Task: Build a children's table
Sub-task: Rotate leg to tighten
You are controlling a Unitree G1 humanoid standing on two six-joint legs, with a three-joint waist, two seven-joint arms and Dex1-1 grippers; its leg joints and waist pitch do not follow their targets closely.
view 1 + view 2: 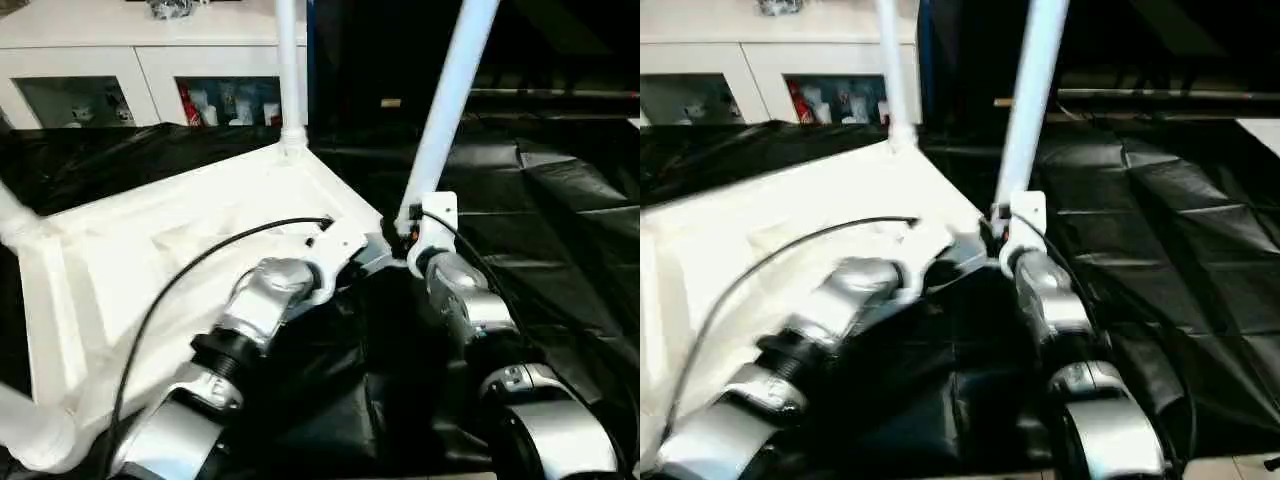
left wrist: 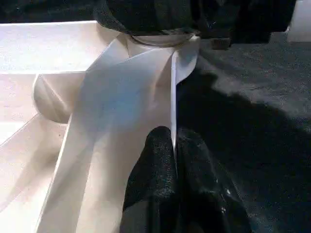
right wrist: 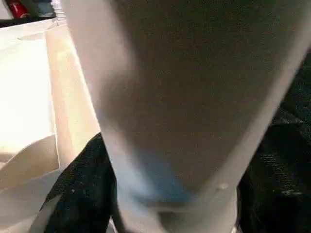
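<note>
Tabletop [image 1: 180, 250] lay upside down on black sheeting [image 1: 560, 230], ribbed underside up, tilted across the left half of the head views. One leg [image 1: 289, 70] stood upright in the far corner socket [image 1: 291, 143]. Two more legs seated at the left side: one at the left-edge corner [image 1: 12, 222], one at the near-left corner [image 1: 30, 430].

Left gripper [image 2: 174, 145] sat at the tabletop's near-right corner, its two black fingers [image 2: 150, 160] pressed together on the thin white rim wall [image 2: 173, 97], pinching it. A round socket boss [image 2: 51, 97] showed just beside, inside the rim.

Right gripper [image 1: 410, 232] was at the lower end of the fourth leg [image 1: 450, 90], which leaned up and to the right from that same near-right corner. Leg base sat between the fingers in the right wrist view [image 3: 184, 97]; fingers apart around the tube, and actual contact could not be confirmed.

White glass-door cabinet [image 1: 140, 70] stood behind the sheeting, far left.
</note>
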